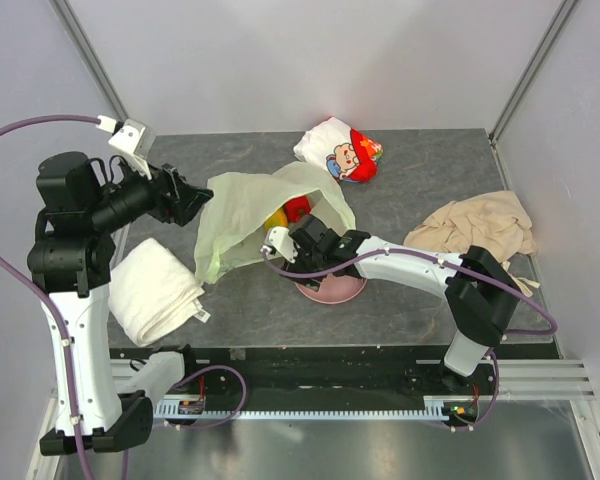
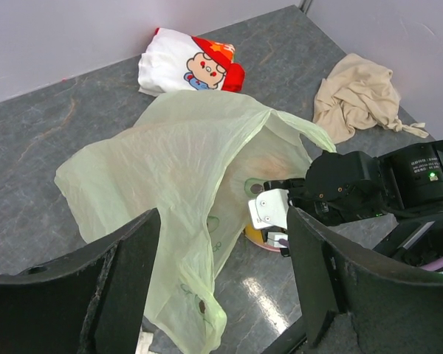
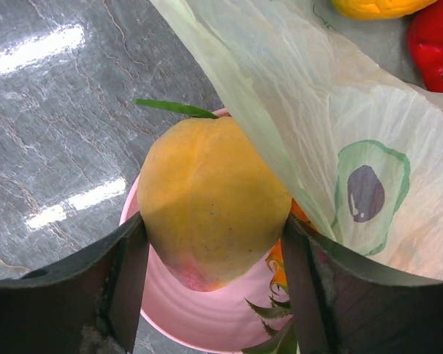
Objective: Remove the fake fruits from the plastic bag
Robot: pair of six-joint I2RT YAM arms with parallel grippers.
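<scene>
Yellow-red plastic mango [image 3: 210,199] between opening fingers of right gripper [image 3: 213,236] over pink round plate [image 3: 199,324], likely for release; left gripper [image 2: 223,221] gapes beside pale-green plastic bag [image 2: 170,162].

Yellow-red mango [image 3: 207,203] at mouth of crumpled pale-green plastic bag [image 2: 170,169]

Left arm: your white-and-black left arm [image 1: 75,300] stands tall from its base, forearm level and pointing right.
Left gripper: your black two-finger left gripper [image 1: 192,200] is raised, jaws spread wide, nothing between them.
Right arm: your white-and-black right arm [image 1: 420,268] stretches low, reaching left.
Right gripper: your black two-finger right gripper [image 1: 302,240] points down, fingers opening on both sides of a glossy yellow-orange plastic mango [image 3: 210,199].
</scene>
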